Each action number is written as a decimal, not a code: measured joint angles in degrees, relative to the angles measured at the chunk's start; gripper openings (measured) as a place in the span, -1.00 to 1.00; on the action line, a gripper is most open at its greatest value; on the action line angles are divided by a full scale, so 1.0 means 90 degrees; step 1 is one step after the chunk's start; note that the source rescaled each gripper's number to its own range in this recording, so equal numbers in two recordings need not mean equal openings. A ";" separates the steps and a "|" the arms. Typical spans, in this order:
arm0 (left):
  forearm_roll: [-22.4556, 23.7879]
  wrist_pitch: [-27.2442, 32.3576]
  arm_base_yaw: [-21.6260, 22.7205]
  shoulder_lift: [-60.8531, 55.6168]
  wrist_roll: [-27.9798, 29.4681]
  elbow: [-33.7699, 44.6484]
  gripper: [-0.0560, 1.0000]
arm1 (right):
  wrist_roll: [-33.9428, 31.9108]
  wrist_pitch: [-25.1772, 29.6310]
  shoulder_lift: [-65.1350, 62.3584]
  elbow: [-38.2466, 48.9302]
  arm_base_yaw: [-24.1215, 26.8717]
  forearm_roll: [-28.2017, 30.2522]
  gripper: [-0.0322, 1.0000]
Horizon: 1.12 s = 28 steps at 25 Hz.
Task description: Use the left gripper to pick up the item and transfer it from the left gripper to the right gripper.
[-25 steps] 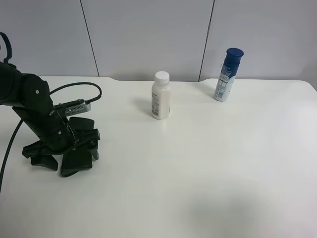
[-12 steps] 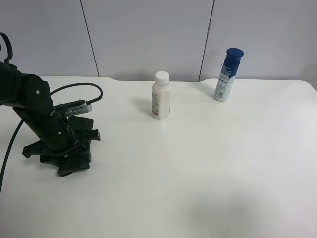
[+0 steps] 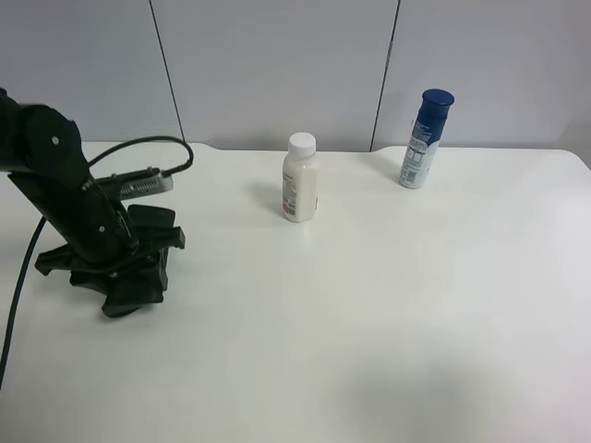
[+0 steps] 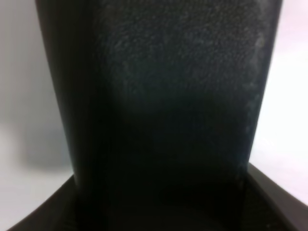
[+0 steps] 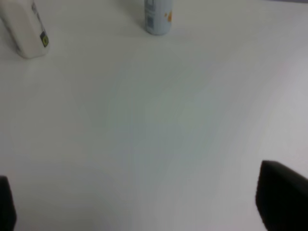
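Note:
A white bottle (image 3: 299, 180) with a white cap stands upright at the table's middle back. A spray can with a dark blue cap (image 3: 425, 138) stands upright at the back right. The arm at the exterior high view's left holds my left gripper (image 3: 134, 286) low over the table, far from the bottle and the can, with its black fingers around a black item. The left wrist view shows a black item between these dark fingers (image 4: 159, 120). My right gripper (image 5: 144, 207) is open and empty. Its view shows the bottle (image 5: 26, 29) and the can (image 5: 158, 17) far ahead.
The white table (image 3: 369, 305) has a grey panelled wall behind it. A black cable (image 3: 138, 148) loops from the arm at the exterior high view's left. The right arm is out of the exterior high view.
My left gripper's fingers, spread apart on the table a second ago, have closed on the black item. The arm has risen slightly and shifted toward the back left.

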State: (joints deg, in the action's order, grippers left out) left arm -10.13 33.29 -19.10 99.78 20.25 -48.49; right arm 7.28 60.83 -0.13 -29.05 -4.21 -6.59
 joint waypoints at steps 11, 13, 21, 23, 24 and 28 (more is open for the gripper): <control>-0.0268 0.2224 0.0000 -0.1445 -0.1644 -0.1370 -0.64 | 0.0000 0.0000 0.0000 0.0000 0.0000 0.0000 1.00; -0.0477 0.2631 0.0000 -0.1598 -0.2123 -0.1493 -0.65 | 0.0000 0.0000 0.0000 0.0000 0.0000 0.0000 1.00; -0.1537 0.3821 -0.0332 -0.1831 -0.4831 -0.1597 -0.69 | 0.0000 0.0000 0.0000 0.0000 0.0000 0.0000 1.00; -0.1597 0.3952 -0.0717 -0.1838 -0.5404 -0.1597 -0.70 | 0.0000 0.0000 0.0000 0.0000 0.0000 0.0000 1.00; -0.1603 0.3978 -0.0898 -0.1845 -0.5595 -0.1597 -0.71 | 0.0000 0.0000 0.0000 0.0000 0.0000 0.0000 1.00; -0.1603 0.3990 -0.1694 -0.1851 -0.6362 -0.1597 -0.72 | 0.0000 0.0000 0.0000 0.0000 0.0000 0.0000 1.00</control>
State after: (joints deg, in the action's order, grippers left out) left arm -24.56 69.20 -34.34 83.12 -37.01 -62.87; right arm 7.28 60.83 -0.13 -29.05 -4.21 -6.59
